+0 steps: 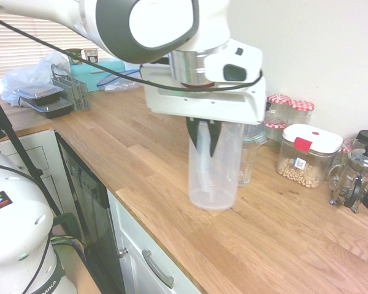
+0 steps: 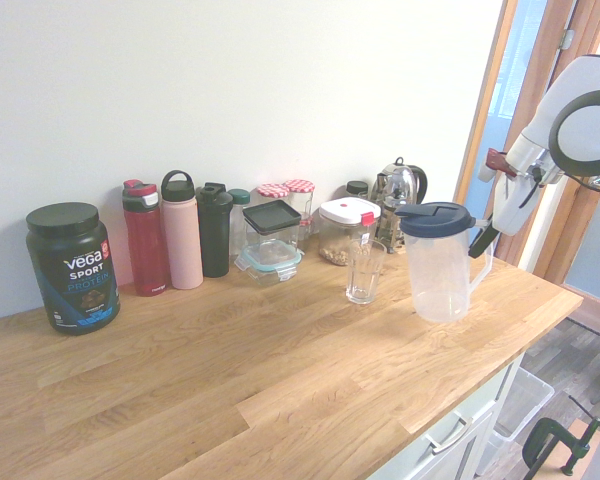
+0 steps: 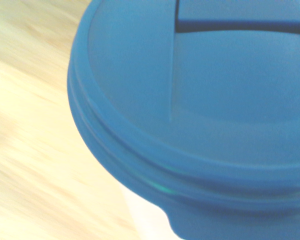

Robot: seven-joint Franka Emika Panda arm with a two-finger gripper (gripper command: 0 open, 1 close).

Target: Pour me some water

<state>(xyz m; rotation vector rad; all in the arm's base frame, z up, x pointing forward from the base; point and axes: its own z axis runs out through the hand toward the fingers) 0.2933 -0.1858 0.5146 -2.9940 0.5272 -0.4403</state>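
Glass (image 2: 364,271) left of jug (image 2: 438,262)

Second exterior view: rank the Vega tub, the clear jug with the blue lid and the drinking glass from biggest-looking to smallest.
1. Clear jug and Vega tub: they look about alike in size, so I won't rank one over the other.
2. Drinking glass, clearly the smallest.
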